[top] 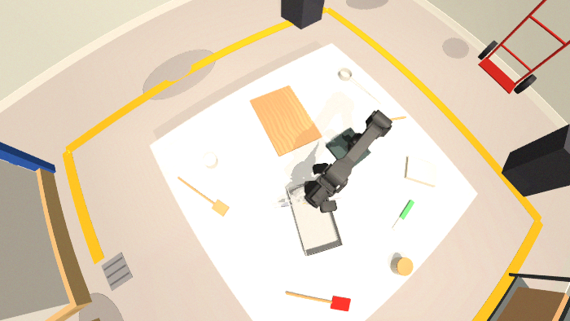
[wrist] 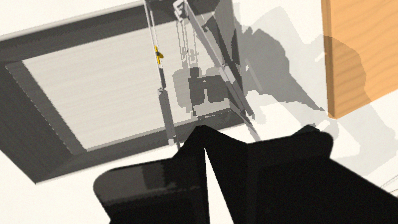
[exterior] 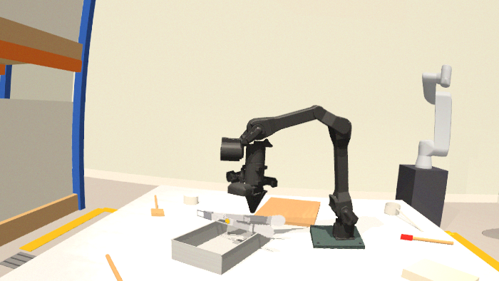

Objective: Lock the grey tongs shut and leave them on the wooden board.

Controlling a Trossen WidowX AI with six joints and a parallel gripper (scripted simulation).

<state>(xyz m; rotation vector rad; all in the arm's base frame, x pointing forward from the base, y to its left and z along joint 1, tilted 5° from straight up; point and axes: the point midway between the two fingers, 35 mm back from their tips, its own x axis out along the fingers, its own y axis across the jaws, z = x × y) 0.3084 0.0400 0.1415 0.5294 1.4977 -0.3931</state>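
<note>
The grey tongs [top: 282, 201] [exterior: 264, 219] [wrist: 165, 117] lie across one end of the roasting tin [top: 322, 248] [exterior: 196, 254] [wrist: 37, 130]. Their two arms are spread apart, one higher than the other in the exterior view, with a small yellow part near the left end there. The rounded ends are at the right in that view. My gripper [exterior: 253, 211] [wrist: 200, 130] is shut and empty. It points down with its tips just above the tongs; whether they touch is unclear. The arm hides part of the tongs in the top view. The wooden board [top: 281, 118] [exterior: 297, 210] [wrist: 372, 35] has nothing on it.
A white cup [top: 210, 160] [exterior: 191, 200] and a wooden spatula [top: 220, 208] stand away from the tin. A red spatula [top: 340, 303], a jar [top: 404, 266], a green-handled tool [top: 407, 209] and a pale block [top: 421, 172] lie around the table. The tin's walls are below the gripper.
</note>
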